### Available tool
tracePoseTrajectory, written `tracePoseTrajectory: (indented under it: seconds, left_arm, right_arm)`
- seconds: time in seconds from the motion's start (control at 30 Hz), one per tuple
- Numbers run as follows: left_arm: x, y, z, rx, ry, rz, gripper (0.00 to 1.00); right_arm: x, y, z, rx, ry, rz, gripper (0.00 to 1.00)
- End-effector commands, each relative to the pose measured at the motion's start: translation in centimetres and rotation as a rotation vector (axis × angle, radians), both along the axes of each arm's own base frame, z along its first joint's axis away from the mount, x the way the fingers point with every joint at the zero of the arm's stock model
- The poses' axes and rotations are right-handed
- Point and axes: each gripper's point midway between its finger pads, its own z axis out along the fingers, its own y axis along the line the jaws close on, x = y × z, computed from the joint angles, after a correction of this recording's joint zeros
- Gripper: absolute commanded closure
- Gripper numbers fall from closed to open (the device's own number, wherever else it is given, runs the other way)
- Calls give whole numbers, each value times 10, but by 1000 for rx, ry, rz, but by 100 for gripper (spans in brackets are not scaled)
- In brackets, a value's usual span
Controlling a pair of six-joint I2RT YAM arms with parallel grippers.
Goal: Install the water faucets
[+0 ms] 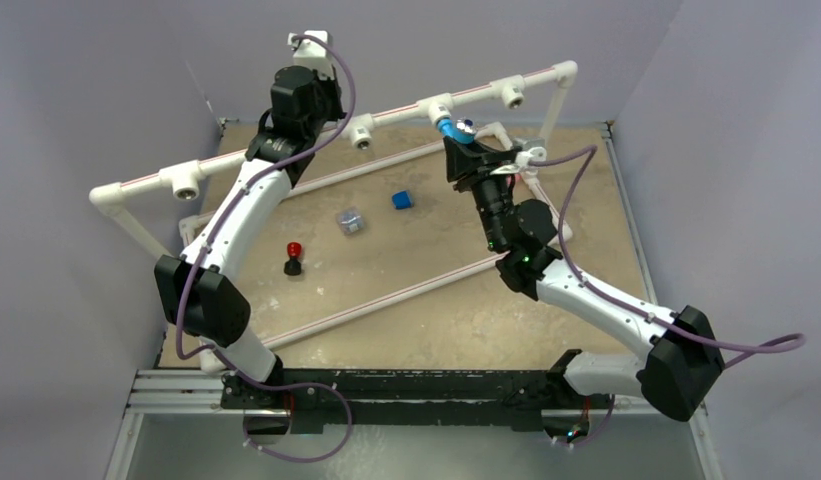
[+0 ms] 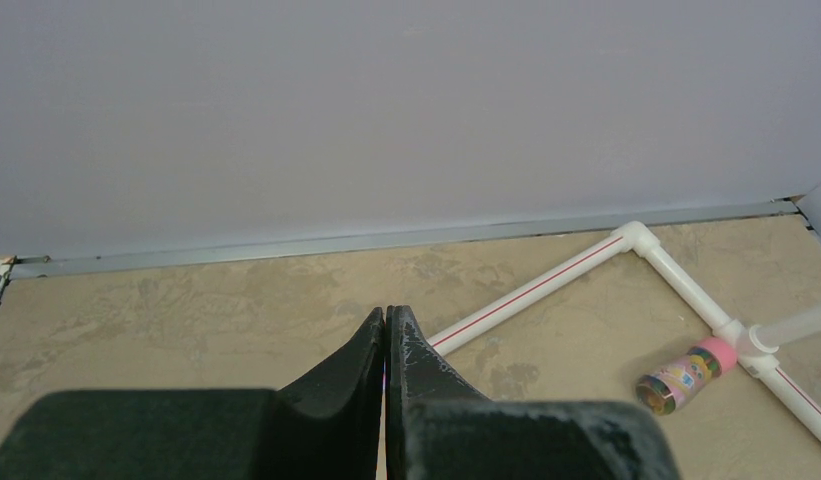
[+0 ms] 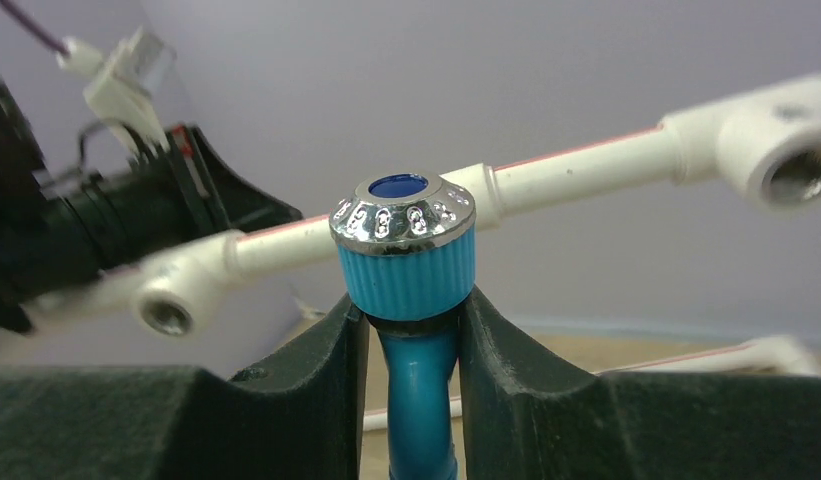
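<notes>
Faucet (image 3: 404, 262) clamped between the jaws of the right gripper (image 3: 411, 302) faces the pipe fitting (image 3: 489, 190) just ahead of them, its end already inside, other fittings (image 3: 776, 172) bare, while the left gripper (image 2: 386, 322) is closed, empty

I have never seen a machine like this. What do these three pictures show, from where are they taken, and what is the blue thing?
These are two robot arms bolted to a table. One picture looks down from above; the other two come from small cameras on each wrist. The right arm holds a light-blue water faucet in its jaws, its end in a white pipe frame with open sockets. The left arm has its jaws shut on nothing. On the table lie a dark-blue cube, a small clear object, a red-topped black piece and a pink-capped cylinder.
</notes>
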Motion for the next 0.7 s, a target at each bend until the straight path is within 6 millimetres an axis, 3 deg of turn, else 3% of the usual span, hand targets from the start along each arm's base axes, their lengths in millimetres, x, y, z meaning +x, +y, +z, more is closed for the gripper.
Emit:
tracePoseTrajectory:
  seconds: [0.0,0.17,0.37,0.67]
  left_arm:
    - [-4,-2,-48,45,136,-20,100]
    - [-5,-4,-49,41,137,-28,100]
    - [-6,-5,-48,36,136,-36,100]
    - [-6,-7,-49,31,141,-46,100]
  right_arm:
    - [-26,37,3,496,245,317,100]
    - [-32,43,4,803,424,435,100]
    - [-34,36,-13,1124,615,497,100]
    - [-39,36,-32,1308,759,557,100]
